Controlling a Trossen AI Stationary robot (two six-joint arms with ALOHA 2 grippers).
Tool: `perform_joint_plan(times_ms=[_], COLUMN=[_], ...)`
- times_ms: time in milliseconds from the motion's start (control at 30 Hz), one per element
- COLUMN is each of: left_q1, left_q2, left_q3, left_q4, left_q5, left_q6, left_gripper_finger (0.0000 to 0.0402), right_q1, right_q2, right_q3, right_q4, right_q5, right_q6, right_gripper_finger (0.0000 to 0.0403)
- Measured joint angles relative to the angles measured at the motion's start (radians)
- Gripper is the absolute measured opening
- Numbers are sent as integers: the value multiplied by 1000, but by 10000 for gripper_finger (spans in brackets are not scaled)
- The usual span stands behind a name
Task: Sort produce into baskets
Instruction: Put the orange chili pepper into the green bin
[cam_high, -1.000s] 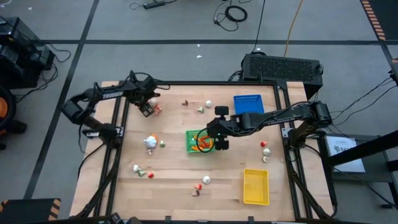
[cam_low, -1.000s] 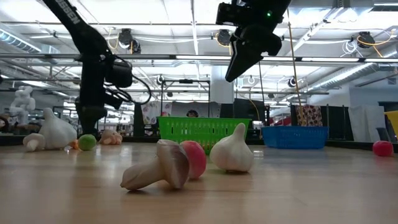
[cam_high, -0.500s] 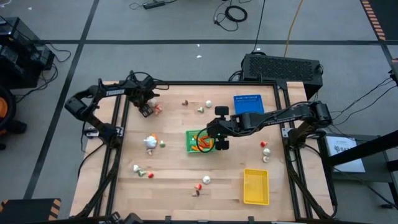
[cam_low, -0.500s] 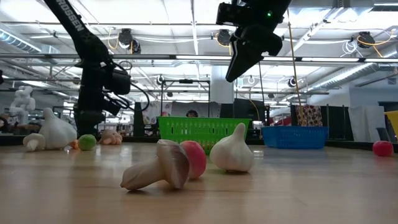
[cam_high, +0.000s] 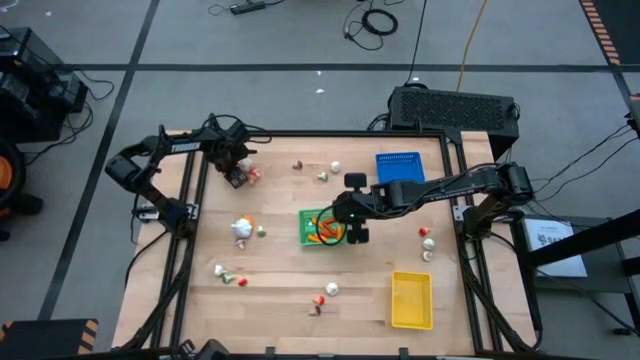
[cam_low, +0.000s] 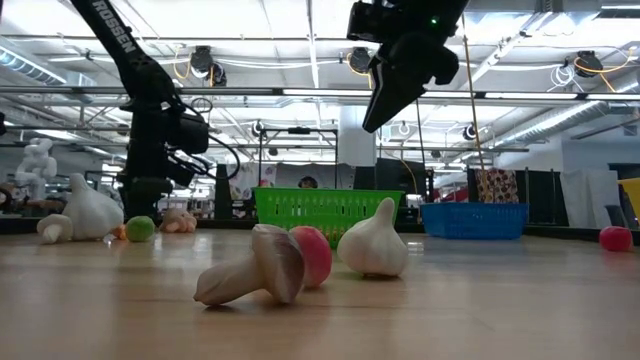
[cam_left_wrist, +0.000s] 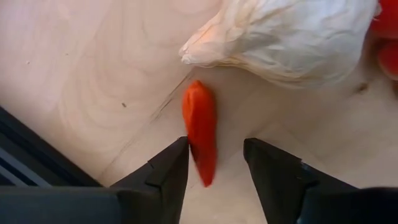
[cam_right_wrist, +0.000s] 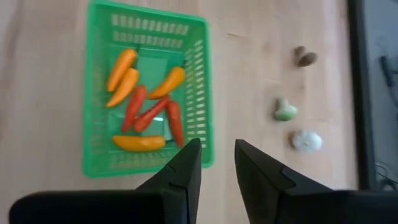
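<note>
The green basket (cam_right_wrist: 147, 93) at the counter's (cam_high: 280, 290) middle already holds peppers, below the right gripper (cam_right_wrist: 216, 163), jaws slightly apart and empty, while the left gripper (cam_left_wrist: 214, 165), jaws open around a red pepper (cam_left_wrist: 201, 129) beside a white garlic (cam_left_wrist: 283, 37), may pinch only its tip and lose it; the contact is hidden.

White lettering reading "ROSSEN", its start cut off at the frame's edge, runs along the left arm (cam_low: 125, 45); nothing else is legible.
</note>
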Motion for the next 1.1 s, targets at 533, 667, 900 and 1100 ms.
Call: perform_joint_plan(times_ms=[533,667,900,1100], left_q1=[-3,-6,-27,-69], left_q2=[2,3,-58,-233], left_q3=[0,-1,-4,-4], left_q4=[3,3,-42,-106], left_q5=[-19,-27,2,112], left_q6=[-6,-10,-34,-82], left_gripper_finger=[18,11,15,15], right_q1=[0,0,0,0], right_q2=[0,0,0,0], right_q3=[0,0,0,0], right_q4=[0,0,0,1], right_q5=[-20,-20,-20,-20], right_q6=[0,0,2,8], right_gripper_finger=[89,89,89,89])
